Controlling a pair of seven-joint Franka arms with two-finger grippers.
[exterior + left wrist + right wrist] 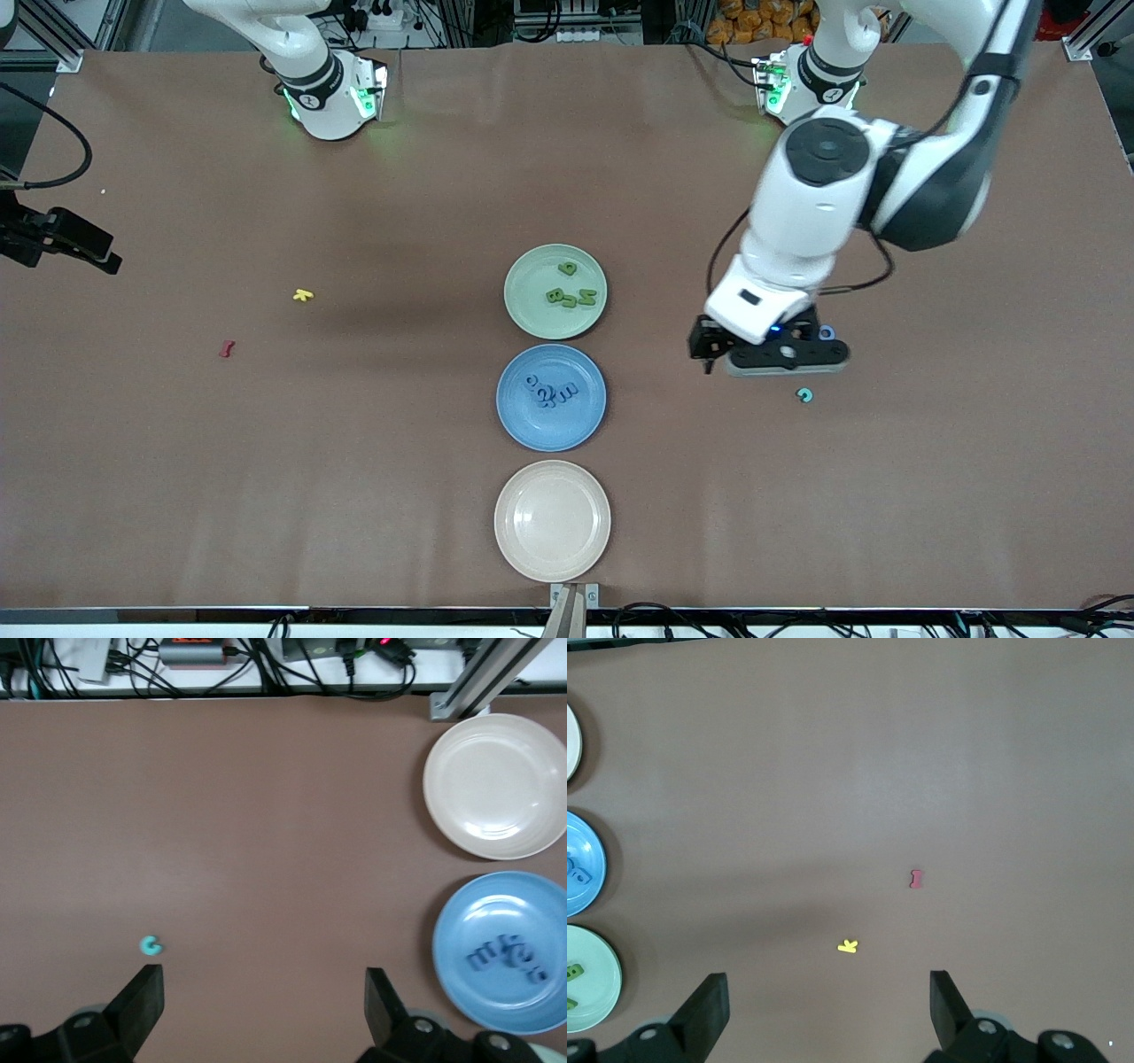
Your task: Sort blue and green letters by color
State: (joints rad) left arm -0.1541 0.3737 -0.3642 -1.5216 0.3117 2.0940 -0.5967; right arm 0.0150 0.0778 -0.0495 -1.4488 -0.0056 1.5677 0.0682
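Four olive green letters (568, 289) lie on the green plate (529, 297). Several periwinkle blue letters (549, 391) lie in a cluster on the blue plate (518, 418); the left wrist view also shows these blue letters (503, 955). My left gripper (780, 356) hangs open and empty over bare table toward the left arm's end. A blue ring-shaped letter (827, 333) peeks out beside it. A teal letter (804, 395) lies on the table just nearer the front camera, and this teal letter (151, 945) sits off one fingertip. My right gripper (827, 1001) is open, high over the table.
A beige plate (552, 520) stands nearest the front camera, in line with the other two plates. A small yellow letter (303, 295) and a small red letter (227, 348) lie toward the right arm's end. My right gripper (62, 237) juts in at that table edge.
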